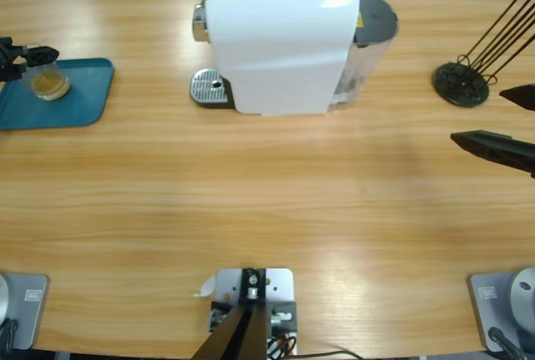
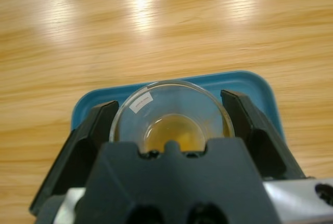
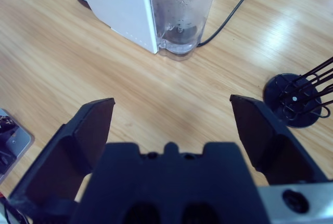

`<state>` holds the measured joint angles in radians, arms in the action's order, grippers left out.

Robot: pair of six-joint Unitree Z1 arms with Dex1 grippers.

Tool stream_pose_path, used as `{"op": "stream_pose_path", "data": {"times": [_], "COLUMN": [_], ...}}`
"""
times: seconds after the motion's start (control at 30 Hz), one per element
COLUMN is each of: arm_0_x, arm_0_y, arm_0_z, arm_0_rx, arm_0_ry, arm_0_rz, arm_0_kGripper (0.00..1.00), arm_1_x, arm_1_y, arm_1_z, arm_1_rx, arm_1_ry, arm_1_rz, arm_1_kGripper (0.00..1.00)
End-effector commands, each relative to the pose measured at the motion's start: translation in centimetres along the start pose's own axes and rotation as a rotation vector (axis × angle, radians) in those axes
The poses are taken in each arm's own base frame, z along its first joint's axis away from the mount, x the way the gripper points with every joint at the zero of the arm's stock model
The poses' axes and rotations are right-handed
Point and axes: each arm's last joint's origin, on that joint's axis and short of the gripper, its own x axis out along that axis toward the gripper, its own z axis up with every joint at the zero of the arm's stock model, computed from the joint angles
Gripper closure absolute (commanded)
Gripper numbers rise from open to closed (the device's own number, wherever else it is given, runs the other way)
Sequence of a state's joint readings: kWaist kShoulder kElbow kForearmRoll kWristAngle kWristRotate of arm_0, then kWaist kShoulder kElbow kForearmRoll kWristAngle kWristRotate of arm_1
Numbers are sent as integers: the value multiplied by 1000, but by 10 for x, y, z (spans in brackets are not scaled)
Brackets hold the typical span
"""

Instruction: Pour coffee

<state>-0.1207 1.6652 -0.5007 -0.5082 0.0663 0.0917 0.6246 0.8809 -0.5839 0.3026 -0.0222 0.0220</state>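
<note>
Risks slopping the coffee (image 2: 174, 130) onto the blue tray (image 1: 84, 93) at nine o'clock if the left hand (image 2: 171, 125), clamped on the glass cup (image 2: 171, 109), jerks; right hand (image 3: 171, 115) gaping empty.

Glossy wood-grain table (image 1: 267, 201), clear glass cup (image 2: 171, 115), smooth blue plastic tray (image 1: 84, 93), glossy white coffee machine (image 1: 276, 51).

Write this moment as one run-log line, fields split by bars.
left gripper: around glass over tray | coffee: shallow in glass | right gripper: open, empty | machine: mid-table
</note>
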Motion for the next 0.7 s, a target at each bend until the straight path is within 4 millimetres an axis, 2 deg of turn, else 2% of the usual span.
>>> {"op": "stream_pose_path", "data": {"times": [0.03,0.27,0.3,0.33,0.37,0.57,0.7], "arm_0_x": [12,12,14,15,16,5,-12], "arm_0_y": [-11,-12,-11,-12,-13,-18,-17], "arm_0_z": [-19,-31,-32,-31,-31,-27,-25], "arm_0_rx": [16,14,7,-22,-77,-68,-64], "arm_0_ry": [29,21,25,20,17,-58,-102], "arm_0_rz": [-45,-46,-51,-70,-89,-116,-114], "arm_0_kGripper": [1000,993,691,188,26,0,0], "arm_1_x": [8,7,7,7,7,7,7], "arm_1_y": [2,2,2,2,2,2,2], "arm_1_z": [-7,-7,-7,-7,-7,-7,-7], "arm_1_rx": [3,3,3,3,3,3,4], "arm_1_ry": [39,37,37,37,39,37,36], "arm_1_rz": [19,17,17,17,17,17,18], "arm_1_kGripper": [0,0,0,0,0,0,0]}}
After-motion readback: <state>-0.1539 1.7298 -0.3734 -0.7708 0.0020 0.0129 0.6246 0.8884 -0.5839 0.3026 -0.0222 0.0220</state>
